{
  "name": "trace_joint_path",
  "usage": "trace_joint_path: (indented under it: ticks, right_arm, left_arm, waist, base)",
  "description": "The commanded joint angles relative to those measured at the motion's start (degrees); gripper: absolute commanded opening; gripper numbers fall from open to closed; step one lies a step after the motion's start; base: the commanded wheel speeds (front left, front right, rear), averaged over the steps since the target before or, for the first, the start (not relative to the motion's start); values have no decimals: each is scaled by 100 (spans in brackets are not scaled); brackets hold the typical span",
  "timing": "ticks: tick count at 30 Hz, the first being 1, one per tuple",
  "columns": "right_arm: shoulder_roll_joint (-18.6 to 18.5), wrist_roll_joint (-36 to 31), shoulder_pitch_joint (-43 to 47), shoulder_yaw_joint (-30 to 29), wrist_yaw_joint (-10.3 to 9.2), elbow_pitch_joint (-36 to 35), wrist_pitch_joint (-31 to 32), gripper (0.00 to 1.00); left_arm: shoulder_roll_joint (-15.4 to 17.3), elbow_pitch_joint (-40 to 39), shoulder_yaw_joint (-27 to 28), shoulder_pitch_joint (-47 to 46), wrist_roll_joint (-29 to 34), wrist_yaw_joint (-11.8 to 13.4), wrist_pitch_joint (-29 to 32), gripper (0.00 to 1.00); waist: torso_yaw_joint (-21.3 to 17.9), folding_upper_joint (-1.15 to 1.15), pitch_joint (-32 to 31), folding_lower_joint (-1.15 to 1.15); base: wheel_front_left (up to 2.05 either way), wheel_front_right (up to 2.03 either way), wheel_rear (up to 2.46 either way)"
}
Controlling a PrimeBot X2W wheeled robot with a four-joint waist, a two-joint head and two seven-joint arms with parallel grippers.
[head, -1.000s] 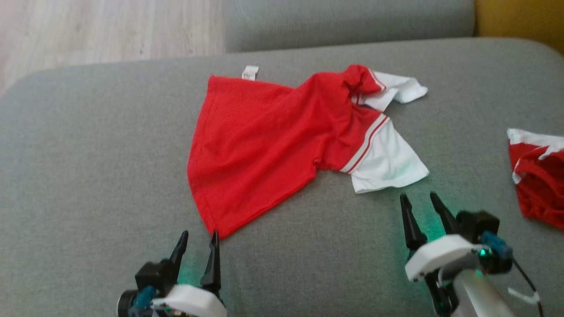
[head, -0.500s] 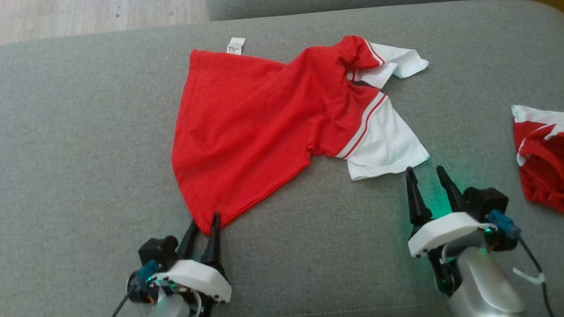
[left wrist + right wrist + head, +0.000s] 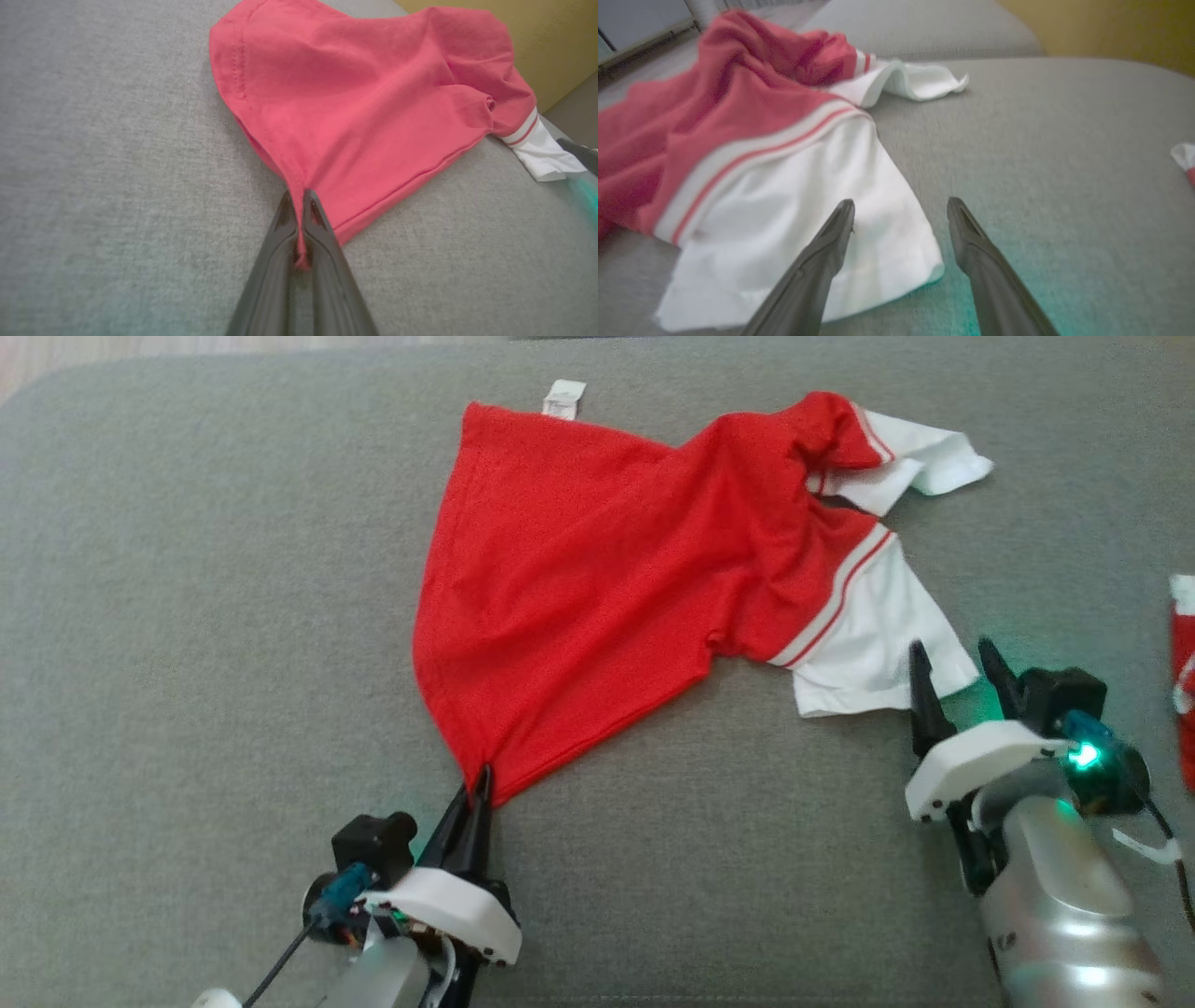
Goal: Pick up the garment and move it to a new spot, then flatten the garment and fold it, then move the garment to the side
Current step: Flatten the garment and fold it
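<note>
Work surface as I see it: a grey woven sofa cushion (image 3: 187, 616), flat, with rounded corners. A strip of pale wood floor (image 3: 28, 355) lies past its far left corner. A second grey cushion (image 3: 924, 28) sits behind it. Beyond that is a mustard-yellow surface (image 3: 537, 37), wall or upholstery, can't tell. Light is soft and even.

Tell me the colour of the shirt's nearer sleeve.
White sleeve with one red stripe; right wrist view shows it best.

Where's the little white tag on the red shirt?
In the head view the white tag lies near the top middle, poking out from the far hem corner of the red shirt onto the grey cushion, far beyond the left gripper.
</note>
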Motion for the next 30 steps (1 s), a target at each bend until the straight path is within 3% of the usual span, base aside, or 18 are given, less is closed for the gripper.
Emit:
trace_joint_path:
  ticks: [1,4,5,6,10,15,23,30]
  right_arm:
    - [-26,-133,-134,-15,19,92,16,100]
    - [-8,-417,-193,-278,19,632,200,100]
    - [1,-440,-190,-340,19,775,240,87]
    - [10,-461,-187,-329,19,906,245,0]
    - [31,-91,-174,-88,19,1310,55,0]
    - [33,635,-253,250,19,1061,-68,0]
    - [-100,2043,-504,597,19,-1393,-82,0]
    - [-656,2757,-1028,896,19,-2722,-80,0]
  left_arm:
    - [44,-8,126,-44,12,-20,38,0]
    - [44,-15,154,-31,35,-20,38,0]
    - [44,-13,171,-21,50,-13,38,0]
    - [44,-16,197,-10,65,-4,38,0]
    - [44,-151,510,104,153,41,38,0]
    - [44,-592,1084,173,183,128,38,0]
    - [194,-1793,2296,-586,999,-31,38,0]
    - [681,-2427,2525,-1835,1433,-127,38,0]
  waist:
    - [103,0,74,-1]
    - [153,0,84,-1]
    - [159,0,80,-1]
    - [159,0,71,-1]
    - [77,0,-81,-1]
    - [-6,0,-291,-1]
    - [-91,0,-973,-1]
    - [-39,0,-1427,-1]
  base:
    - [0,0,0]
    - [0,0,0]
    - [0,0,0]
    - [0,0,0]
    - [0,0,0]
    - [0,0,0]
    - [0,0,0]
    - [0,0,0]
